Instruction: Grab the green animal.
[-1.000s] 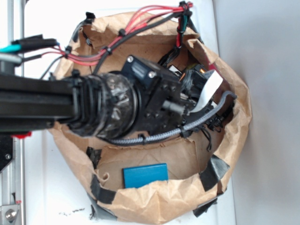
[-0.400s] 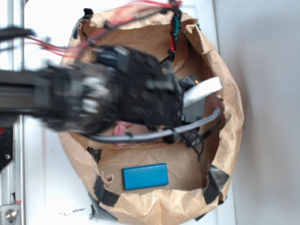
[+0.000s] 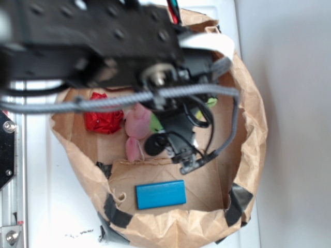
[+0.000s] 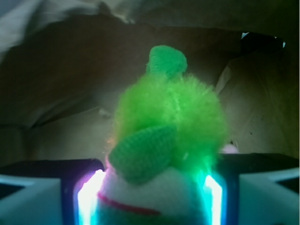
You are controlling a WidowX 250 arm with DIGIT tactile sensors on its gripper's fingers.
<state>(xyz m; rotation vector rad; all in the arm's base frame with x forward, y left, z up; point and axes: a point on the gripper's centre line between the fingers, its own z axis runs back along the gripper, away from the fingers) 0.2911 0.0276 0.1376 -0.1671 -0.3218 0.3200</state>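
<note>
Exterior view: the arm hangs over a brown paper bag (image 3: pixel 248 129) with toys inside.
From the left, a red wrinkly ball (image 3: pixel 103 119) lies near a pink plush (image 3: pixel 137 124). A bit of the green animal (image 3: pixel 155 123) peeks out beside it, under the gripper (image 3: pixel 173 137). In the wrist view the green animal (image 4: pixel 164 126) sits between the two glowing fingers (image 4: pixel 89 197), which look closed snugly on it. A good next move, I think, is to squeeze gently and lift straight up, away from the pink plush. A blue block (image 3: pixel 160 194) lies apart.

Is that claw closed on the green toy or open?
Closed on it: in the wrist view the green toy sits wedged between the claw's two lit pads.
</note>
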